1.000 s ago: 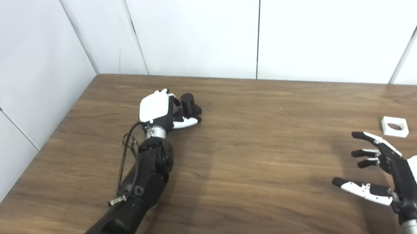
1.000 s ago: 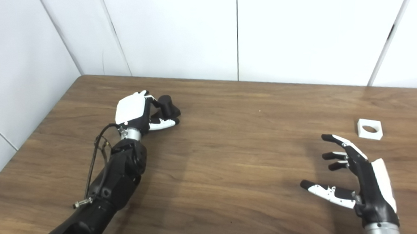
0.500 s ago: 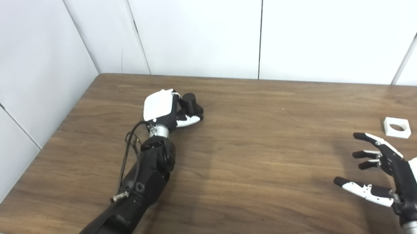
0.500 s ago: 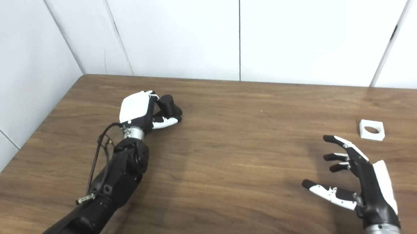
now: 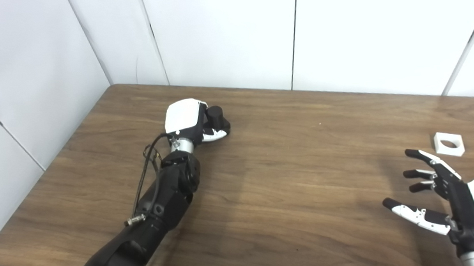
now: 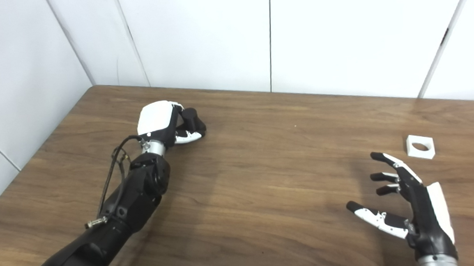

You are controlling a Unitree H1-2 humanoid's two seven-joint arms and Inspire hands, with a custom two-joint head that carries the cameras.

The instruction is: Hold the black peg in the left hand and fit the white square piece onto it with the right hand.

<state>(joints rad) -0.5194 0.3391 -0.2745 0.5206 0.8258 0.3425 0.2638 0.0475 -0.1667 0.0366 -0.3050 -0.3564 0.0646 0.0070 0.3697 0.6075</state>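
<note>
Two hands: left hand (image 5: 186, 118) curled around the upright black peg (image 5: 215, 117) far left; right hand (image 5: 450, 196) spread, empty, near the flat white square piece (image 5: 449, 144).

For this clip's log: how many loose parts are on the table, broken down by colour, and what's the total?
Black: 1, the black peg, at the left robot hand, whose fingers curl around it.
White: 1, the white square piece, lying flat, beyond the open right robot hand.
Total: 2 parts on the wooden table.
</note>
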